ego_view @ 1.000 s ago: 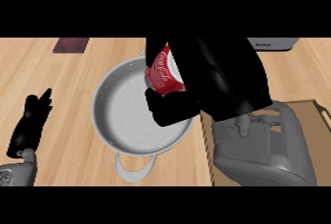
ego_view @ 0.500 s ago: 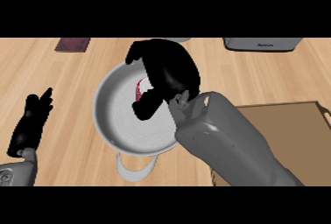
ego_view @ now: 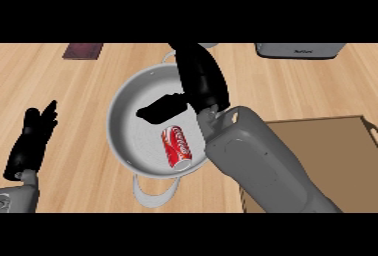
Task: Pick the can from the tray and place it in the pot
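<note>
One can (ego_view: 176, 147) lies in one pot (ego_view: 125, 107); one tray (ego_view: 336, 125) beside.

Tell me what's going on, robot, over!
Right hand open above the pot, holding nothing. Left hand open, resting at left edge. Can lying on its side inside pot. Nothing in the way.

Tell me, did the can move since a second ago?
Yes. The can left the right robot hand and now lies on its side inside the pot, nearer the pot's near rim.
</note>
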You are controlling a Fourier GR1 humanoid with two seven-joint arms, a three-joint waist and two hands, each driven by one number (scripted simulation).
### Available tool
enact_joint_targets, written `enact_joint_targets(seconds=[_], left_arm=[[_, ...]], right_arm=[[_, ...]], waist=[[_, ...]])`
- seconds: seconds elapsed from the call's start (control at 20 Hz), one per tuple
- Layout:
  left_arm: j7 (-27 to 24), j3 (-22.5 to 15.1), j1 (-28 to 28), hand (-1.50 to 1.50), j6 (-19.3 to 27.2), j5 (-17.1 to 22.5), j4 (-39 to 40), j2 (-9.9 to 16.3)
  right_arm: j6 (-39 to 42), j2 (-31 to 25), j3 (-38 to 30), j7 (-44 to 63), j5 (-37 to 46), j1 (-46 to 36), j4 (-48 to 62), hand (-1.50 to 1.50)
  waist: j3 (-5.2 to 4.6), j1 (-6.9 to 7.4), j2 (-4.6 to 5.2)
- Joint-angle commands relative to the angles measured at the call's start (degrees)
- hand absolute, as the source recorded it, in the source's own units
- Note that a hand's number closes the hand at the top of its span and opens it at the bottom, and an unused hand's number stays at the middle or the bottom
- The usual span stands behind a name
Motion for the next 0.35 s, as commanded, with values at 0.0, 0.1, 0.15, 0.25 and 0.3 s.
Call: enact_joint_targets(seconds=[0.0,0.1,0.15,0.25,0.3], left_arm=[[0.5,-0.8,1.0,0.00,1.5,-1.0,-0.8,-1.7],[-1.5,0.8,0.0,0.00,-0.6,0.7,1.7,0.1],[0.8,-0.4,-0.2,0.00,1.6,-1.3,-1.0,-1.0],[-0.8,-0.3,2.2,0.00,0.7,-0.9,-0.4,-1.0],[-1.7,1.6,0.2,0.00,0.2,-0.3,1.7,0.7]], right_arm=[[-7.0,0.0,-4.9,-4.8,-2.5,2.7,-1.5,-1.50],[-9.3,0.0,-7.0,-4.3,-2.9,1.8,-2.0,-1.50],[-12.5,0.0,-6.4,-5.3,-1.4,2.9,-0.8,-1.50],[-9.1,-3.1,-12.2,-7.9,-3.4,3.1,-2.2,-1.50],[-9.4,-2.8,-11.8,-11.1,-3.9,6.7,-2.6,-1.50]], waist=[[0.05,-0.83,-0.16],[0.00,-1.11,-0.18],[0.03,-0.95,-0.22],[0.02,-1.14,-0.24],[0.02,-1.33,-0.18]])
